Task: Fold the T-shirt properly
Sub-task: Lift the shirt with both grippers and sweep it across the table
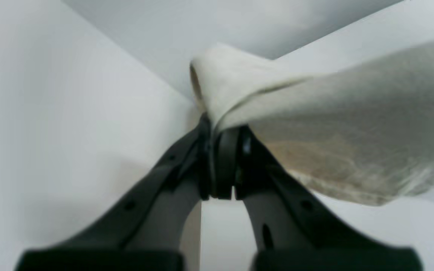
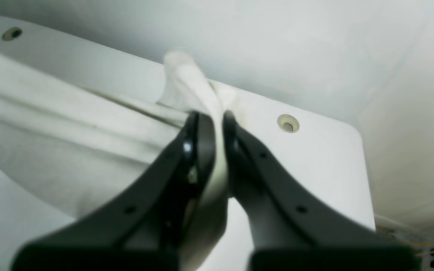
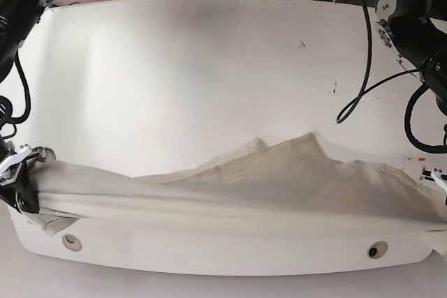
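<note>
The beige T-shirt (image 3: 279, 179) is stretched in a long wrinkled band along the near edge of the white table (image 3: 209, 68), its middle bunched into low peaks. At the left end, my right gripper (image 3: 26, 193) is shut on a bunched corner of it. The right wrist view shows cloth (image 2: 70, 131) squeezed between the black fingers (image 2: 202, 139) of the right gripper (image 2: 219, 120). At the right end, my left gripper (image 3: 438, 185) is only partly in frame. In the left wrist view the left gripper (image 1: 220, 128) is shut on a folded edge of the T-shirt (image 1: 352, 124).
Two round holes (image 3: 70, 242) (image 3: 376, 250) sit near the table's front edge, one also seen by the right wrist camera as a hole (image 2: 288, 123). A black cable (image 3: 363, 68) hangs over the table's right side. Arms reach in from both far corners.
</note>
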`<action>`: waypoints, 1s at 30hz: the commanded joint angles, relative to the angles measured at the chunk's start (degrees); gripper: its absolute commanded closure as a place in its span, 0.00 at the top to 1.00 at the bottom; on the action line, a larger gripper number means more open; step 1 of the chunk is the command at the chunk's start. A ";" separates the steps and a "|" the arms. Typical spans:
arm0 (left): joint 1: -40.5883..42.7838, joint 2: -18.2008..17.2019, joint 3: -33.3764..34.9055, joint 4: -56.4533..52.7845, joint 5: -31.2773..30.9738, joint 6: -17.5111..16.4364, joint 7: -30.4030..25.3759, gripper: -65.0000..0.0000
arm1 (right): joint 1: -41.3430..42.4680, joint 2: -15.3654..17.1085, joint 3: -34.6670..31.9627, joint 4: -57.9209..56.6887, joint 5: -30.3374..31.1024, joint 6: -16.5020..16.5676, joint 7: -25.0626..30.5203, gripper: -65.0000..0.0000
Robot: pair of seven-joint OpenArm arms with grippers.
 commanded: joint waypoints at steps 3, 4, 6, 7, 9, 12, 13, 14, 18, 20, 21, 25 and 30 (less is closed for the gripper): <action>-1.47 -0.90 -0.40 -0.69 1.71 0.58 -0.57 0.00 | 4.42 0.35 -0.47 -2.40 -1.00 -0.37 2.00 0.00; -1.47 -0.55 -0.40 -1.49 1.62 0.58 -0.57 0.00 | 5.74 0.18 -1.70 -3.63 -1.09 -0.37 2.00 0.00; -1.47 1.04 -0.40 -3.24 2.06 0.58 -1.01 0.00 | 7.85 0.09 -4.34 -6.80 -1.18 -0.46 2.00 0.00; -1.47 1.48 -0.40 -4.21 2.06 0.58 -1.89 0.00 | 8.38 0.00 -4.95 -8.03 -1.18 -0.46 2.09 0.00; -1.21 2.62 -0.40 -6.94 2.06 0.58 -5.67 0.00 | 10.31 -0.18 -6.71 -12.07 -1.18 -0.46 2.44 0.00; 0.99 3.06 0.57 -11.33 2.15 0.58 -11.74 0.00 | 13.13 -2.02 -9.35 -17.08 -1.35 -0.46 2.52 0.00; 1.34 3.06 0.83 -12.65 2.42 0.58 -13.32 0.00 | 13.74 -2.20 -9.87 -18.58 -1.71 -0.46 2.88 0.00; 1.43 3.32 1.44 -15.02 3.12 0.58 -15.69 0.00 | 14.44 -2.46 -10.67 -21.13 -3.11 -0.46 3.67 0.00; 1.52 3.41 4.26 -20.04 4.35 0.58 -21.85 0.00 | 16.38 -4.31 -15.76 -25.52 -7.60 -0.46 8.85 0.00; 1.69 3.41 4.17 -21.44 4.61 0.58 -24.48 0.00 | 16.11 -4.66 -16.73 -26.32 -9.53 -0.46 10.96 0.00; 1.69 3.41 4.52 -23.29 4.61 0.58 -25.80 0.00 | 16.29 -4.92 -17.26 -27.72 -10.76 -0.46 11.93 0.00; 1.34 3.32 5.84 -30.41 4.53 0.58 -31.16 0.00 | 17.87 -7.47 -21.13 -31.41 -14.98 -0.46 16.77 0.00; 0.81 3.06 6.28 -37.53 4.53 0.58 -37.49 0.00 | 18.05 -9.14 -22.09 -34.58 -18.50 -0.46 19.23 0.00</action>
